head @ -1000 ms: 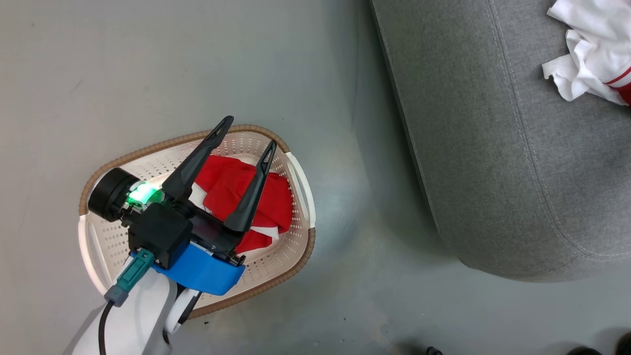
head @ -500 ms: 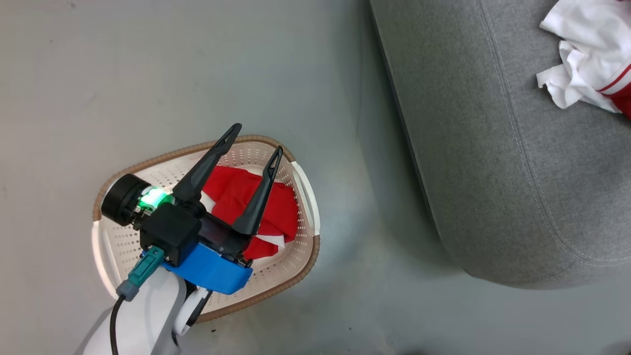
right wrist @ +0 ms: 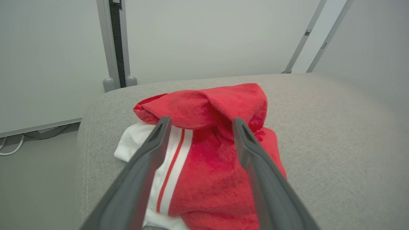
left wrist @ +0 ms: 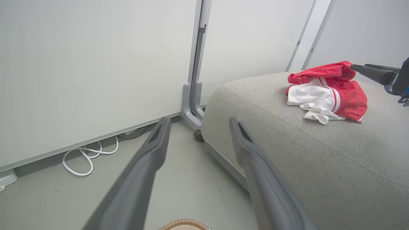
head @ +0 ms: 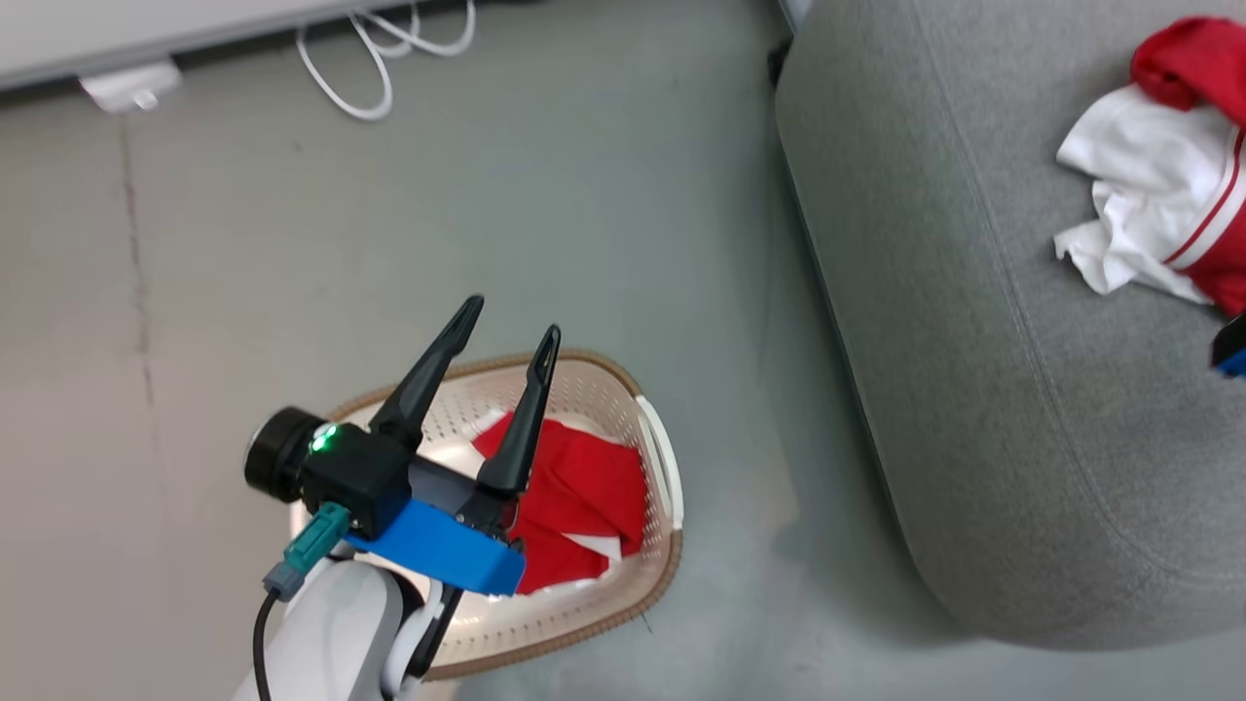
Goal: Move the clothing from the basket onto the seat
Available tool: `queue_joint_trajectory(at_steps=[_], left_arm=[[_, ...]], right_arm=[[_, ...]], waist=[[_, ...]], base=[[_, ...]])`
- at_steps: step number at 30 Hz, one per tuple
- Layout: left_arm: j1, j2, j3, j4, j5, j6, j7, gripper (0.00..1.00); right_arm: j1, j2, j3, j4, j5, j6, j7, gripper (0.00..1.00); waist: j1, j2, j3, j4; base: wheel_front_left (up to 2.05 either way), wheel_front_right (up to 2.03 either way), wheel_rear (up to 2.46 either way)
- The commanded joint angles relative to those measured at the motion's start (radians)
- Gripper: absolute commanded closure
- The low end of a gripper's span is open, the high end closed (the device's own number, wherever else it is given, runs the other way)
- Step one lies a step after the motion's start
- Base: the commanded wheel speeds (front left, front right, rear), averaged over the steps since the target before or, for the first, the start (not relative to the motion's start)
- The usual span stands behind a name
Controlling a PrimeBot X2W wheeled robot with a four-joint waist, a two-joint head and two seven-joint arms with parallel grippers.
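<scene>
A red garment [head: 584, 487] with white parts lies inside the cream basket [head: 670, 458] on the floor. My left gripper [head: 513, 321] hangs open above the basket with nothing between its fingers. It points toward the wall [left wrist: 199, 119]. A red and white garment with striped trim [head: 1149, 195] lies crumpled on the grey seat [head: 973, 341]. My right gripper [right wrist: 201, 120] is open just above that garment [right wrist: 217, 153], one finger on each side and neither gripping it. In the left wrist view its fingers [left wrist: 374, 72] reach the garment's [left wrist: 326, 92] top fold from the right.
White cables [head: 380, 58] lie along the wall base at the back, next to a grey panel post [left wrist: 191, 95] by the seat's corner. Bare grey floor [head: 633, 243] separates the basket from the seat. The basket rim [left wrist: 185, 223] shows under my left fingers.
The head camera has shifted, bringing the wall base and cables into view. More of the red part of the garment on the seat shows. My left gripper stays open over the basket.
</scene>
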Motion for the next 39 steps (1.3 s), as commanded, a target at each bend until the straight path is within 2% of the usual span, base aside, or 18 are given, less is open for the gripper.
queue_joint_trajectory(at_steps=[1, 9, 14, 26, 39], left_arm=[[0.024, -0.007, 0.015, 0.013, -0.003, -0.006, -0.004, 0.0], [0.119, -0.056, 0.109, 0.094, -0.006, -0.007, -0.005, 0.0], [0.168, -0.082, 0.159, 0.13, -0.012, -0.008, -0.005, 0.0], [0.257, -0.106, 0.258, 0.173, -0.011, -0.006, -0.005, 0.0], [0.288, -0.111, 0.317, 0.209, 0.006, -0.006, -0.005, 0.0]], right_arm=[[0.044, 0.011, 0.024, -0.019, 0.01, 0.0, -0.002, 0.0], [0.212, 0.059, 0.146, -0.154, 0.066, 0.0, 0.028, 0.0], [0.332, 0.087, 0.204, -0.288, 0.108, 0.0, 0.076, 0.0], [0.608, 0.166, 0.285, -0.62, 0.131, 0.0, 0.192, 0.0], [0.72, 0.206, 0.314, -0.718, 0.152, 0.0, 0.217, 0.0]], waist=[[0.0, -0.0001, -0.078, 0.04], [0.0, -0.0001, -0.233, 0.087], [0.0, -0.0001, -0.311, 0.123], [0.0, -0.0001, -0.416, 0.188], [0.0, -0.0001, -0.436, 0.214]], base=[[0.0, 0.0, 0.0], [0.0, 0.0, 0.0], [0.0, 0.0, 0.0], [0.0, 0.0, 0.0], [0.0, 0.0, 0.0]])
